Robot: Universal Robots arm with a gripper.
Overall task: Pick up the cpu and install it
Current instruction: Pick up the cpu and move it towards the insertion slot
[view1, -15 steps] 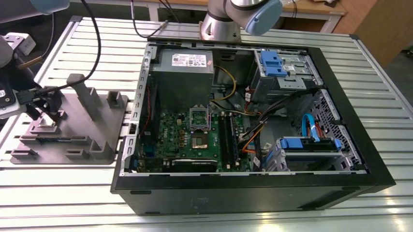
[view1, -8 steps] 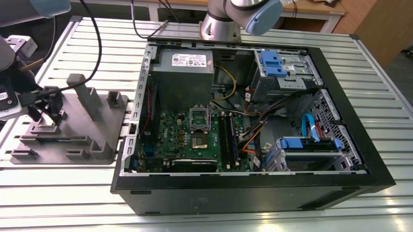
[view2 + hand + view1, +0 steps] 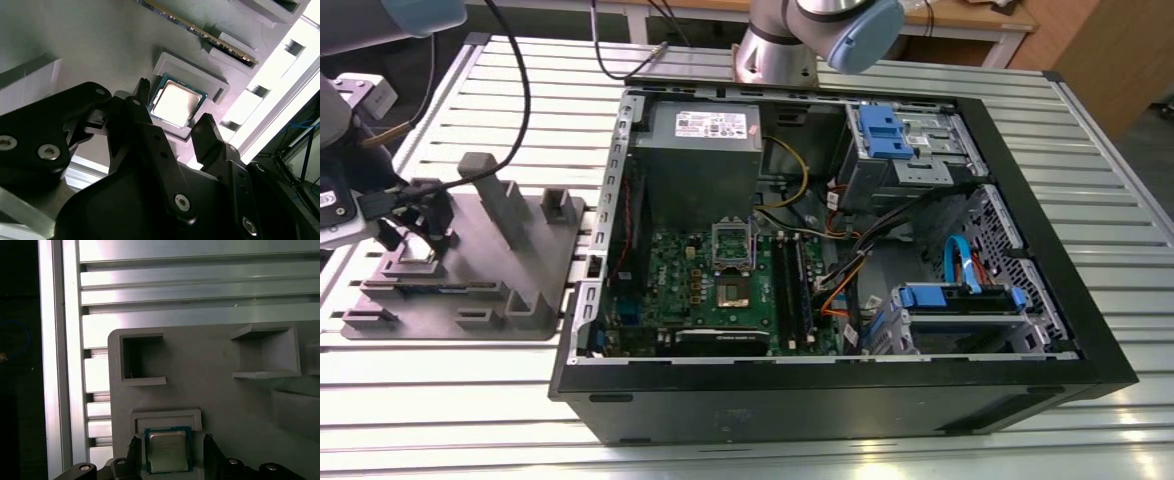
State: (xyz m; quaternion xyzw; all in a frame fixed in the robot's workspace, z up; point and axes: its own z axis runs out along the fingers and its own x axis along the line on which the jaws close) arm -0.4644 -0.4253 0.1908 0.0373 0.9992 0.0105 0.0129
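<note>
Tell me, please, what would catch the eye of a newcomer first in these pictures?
The open computer case takes the middle of the exterior view, its green motherboard bare. At the exterior view's left stands a grey fixture. In the second wrist view the silver cpu lies in a recess of that fixture, with the open claw astride it.
</note>
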